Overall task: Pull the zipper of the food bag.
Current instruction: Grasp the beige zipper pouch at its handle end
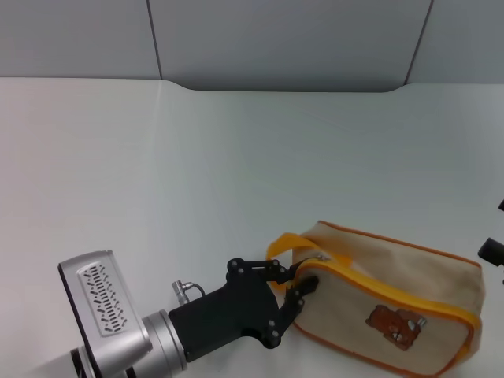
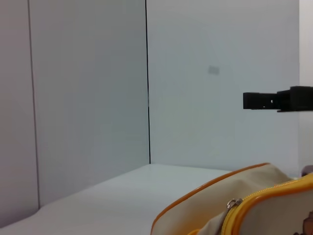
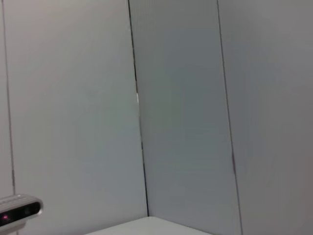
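Observation:
The food bag (image 1: pixel 394 303) is a boxy beige pouch with orange piping and a brown bear print (image 1: pixel 394 326), lying at the front right of the white table. Its yellow-orange zipper (image 1: pixel 409 298) runs along the top edge, with the small metallic pull tab (image 1: pixel 320 257) at the left end, beside the loop handle (image 1: pixel 280 244). My left gripper (image 1: pixel 300 277) is closing at the bag's left end, just below the handle and short of the tab. The left wrist view shows the bag (image 2: pixel 205 200), zipper (image 2: pixel 266 193) and free tab (image 2: pixel 234 202). Only a black bit of my right gripper (image 1: pixel 493 250) shows at the right edge, also in the left wrist view (image 2: pixel 274 100).
The white table (image 1: pixel 197 173) stretches to grey wall panels (image 1: pixel 283 39) at the back. The left arm's silver wrist housing (image 1: pixel 102 311) fills the front left corner. The right wrist view shows only wall panels, a silver camera end (image 3: pixel 17 210) and a bit of the table.

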`<move>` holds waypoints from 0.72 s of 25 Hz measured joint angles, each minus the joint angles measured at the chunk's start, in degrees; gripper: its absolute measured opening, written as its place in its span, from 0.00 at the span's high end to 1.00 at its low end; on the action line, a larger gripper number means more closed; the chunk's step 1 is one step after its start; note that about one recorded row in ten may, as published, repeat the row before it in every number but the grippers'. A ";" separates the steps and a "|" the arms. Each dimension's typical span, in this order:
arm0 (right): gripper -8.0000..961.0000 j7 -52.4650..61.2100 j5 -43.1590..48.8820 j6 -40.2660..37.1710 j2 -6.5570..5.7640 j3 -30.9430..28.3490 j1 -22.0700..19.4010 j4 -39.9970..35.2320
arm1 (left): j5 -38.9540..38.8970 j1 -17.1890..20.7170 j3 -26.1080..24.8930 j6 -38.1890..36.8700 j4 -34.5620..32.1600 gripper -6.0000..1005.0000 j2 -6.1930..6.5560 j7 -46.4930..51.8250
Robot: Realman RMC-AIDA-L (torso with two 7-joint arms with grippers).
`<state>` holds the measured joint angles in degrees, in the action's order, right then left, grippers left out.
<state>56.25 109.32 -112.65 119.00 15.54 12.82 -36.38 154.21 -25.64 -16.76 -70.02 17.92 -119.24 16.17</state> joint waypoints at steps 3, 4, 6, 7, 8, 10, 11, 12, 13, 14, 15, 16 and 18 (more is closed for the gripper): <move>0.23 -0.04 0.00 0.00 0.00 -0.72 0.01 0.07 | 0.07 0.01 -0.38 -0.48 -0.02 0.83 0.08 -0.17; 0.23 -0.05 0.01 0.00 0.02 -1.00 0.01 0.09 | 0.07 -0.08 -0.79 -0.72 -0.23 0.83 0.08 -0.53; 0.23 -0.55 0.01 -0.03 0.07 -2.18 0.05 0.59 | 0.02 -0.14 -0.81 -0.73 -0.26 0.84 0.05 -0.88; 0.23 -0.84 0.01 -0.08 0.08 -2.53 0.07 0.86 | 0.02 -0.17 -0.93 -0.73 -0.22 0.84 0.04 -1.22; 0.23 -0.84 0.01 -0.08 0.08 -2.53 0.07 0.86 | 0.06 -0.19 -1.21 -0.78 -0.11 0.84 0.05 -1.84; 0.23 -1.57 0.01 -0.24 0.09 -3.30 0.08 1.47 | 0.20 -0.18 -1.59 -0.96 -0.03 0.85 0.07 -2.68; 0.23 -1.71 0.01 -0.25 0.09 -3.48 0.09 1.59 | 0.25 -0.14 -1.87 -1.43 -0.11 0.85 0.12 -3.66; 0.23 -1.96 0.01 -0.24 0.09 -3.61 0.11 1.75 | 0.23 -0.13 -2.02 -1.88 -0.27 0.85 0.19 -4.37; 0.23 -2.32 0.00 -0.23 0.09 -3.67 0.14 1.91 | 0.22 -0.11 -2.21 -2.59 -0.47 0.86 0.28 -5.21; 0.24 -3.89 -0.42 -0.19 0.09 -4.13 0.20 2.86 | 0.19 -0.06 -2.69 -3.64 -0.83 0.86 0.40 -6.61; 0.24 -3.89 -0.42 -0.19 0.09 -4.13 0.20 2.86 | 0.18 -0.02 -3.27 -4.54 -1.21 0.86 0.50 -8.29; 0.24 -5.19 -0.96 -0.20 0.12 -4.53 0.22 4.04 | 0.24 0.02 -4.09 -5.57 -1.80 0.86 0.54 -10.22; 0.24 -7.84 -1.85 -0.23 0.15 -4.94 0.31 6.23 | 0.33 0.00 -6.08 -7.86 -3.52 0.86 0.60 -14.90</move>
<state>48.40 107.48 -112.87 119.14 10.60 13.13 -30.15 154.54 -25.64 -22.84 -77.88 14.40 -118.63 1.27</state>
